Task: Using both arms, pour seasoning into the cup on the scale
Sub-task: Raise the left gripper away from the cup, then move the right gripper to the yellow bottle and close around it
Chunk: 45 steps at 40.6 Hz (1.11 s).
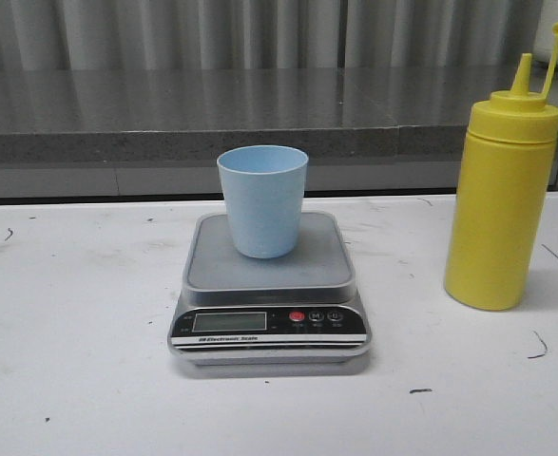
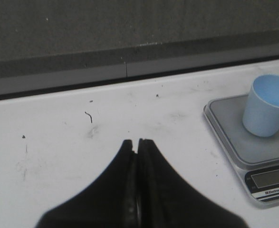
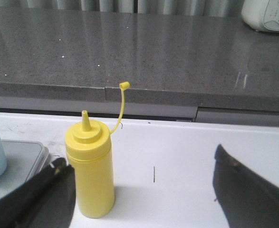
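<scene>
The pale blue cup [image 1: 262,199] stands upright on the grey platform of the scale [image 1: 269,280] at the table's middle. The yellow seasoning bottle [image 1: 500,199] stands upright to the right of the scale, nozzle uncapped, its tethered cap hanging above. No gripper shows in the front view. In the left wrist view my left gripper [image 2: 137,141] is shut and empty over bare table, left of the scale [image 2: 234,142] and cup [image 2: 266,107]. In the right wrist view my right gripper [image 3: 139,161] is open wide; the bottle [image 3: 91,171] stands just inside one finger [image 3: 53,190], apart from it.
A grey stone counter ledge [image 1: 259,114] runs along the back of the white table [image 1: 79,313]. A white appliance [image 3: 267,14] sits on the ledge at the far right. Small dark marks dot the tabletop.
</scene>
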Each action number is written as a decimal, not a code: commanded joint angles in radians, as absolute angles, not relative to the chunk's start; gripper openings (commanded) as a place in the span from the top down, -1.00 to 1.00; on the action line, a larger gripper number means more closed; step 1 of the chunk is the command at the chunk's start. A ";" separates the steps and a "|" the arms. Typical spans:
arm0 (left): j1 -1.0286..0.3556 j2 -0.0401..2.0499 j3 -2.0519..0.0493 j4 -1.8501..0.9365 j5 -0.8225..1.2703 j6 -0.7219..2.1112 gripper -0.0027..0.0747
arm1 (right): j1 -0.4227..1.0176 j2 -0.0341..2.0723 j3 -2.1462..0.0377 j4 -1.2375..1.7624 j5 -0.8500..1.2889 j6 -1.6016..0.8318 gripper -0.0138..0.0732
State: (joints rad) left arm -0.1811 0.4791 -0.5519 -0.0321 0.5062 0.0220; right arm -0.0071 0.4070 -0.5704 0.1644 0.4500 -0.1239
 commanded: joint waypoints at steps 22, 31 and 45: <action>-0.178 0.146 -0.407 -0.043 0.345 0.009 0.98 | -0.008 0.474 -0.589 0.254 0.290 -0.134 -0.71; -0.178 0.146 -0.407 -0.043 0.345 0.009 0.98 | 0.045 0.696 -0.589 0.254 0.168 -0.181 -0.71; -0.178 0.146 -0.407 -0.043 0.345 0.009 0.98 | 0.274 0.966 -0.505 0.254 -0.129 -0.187 -0.71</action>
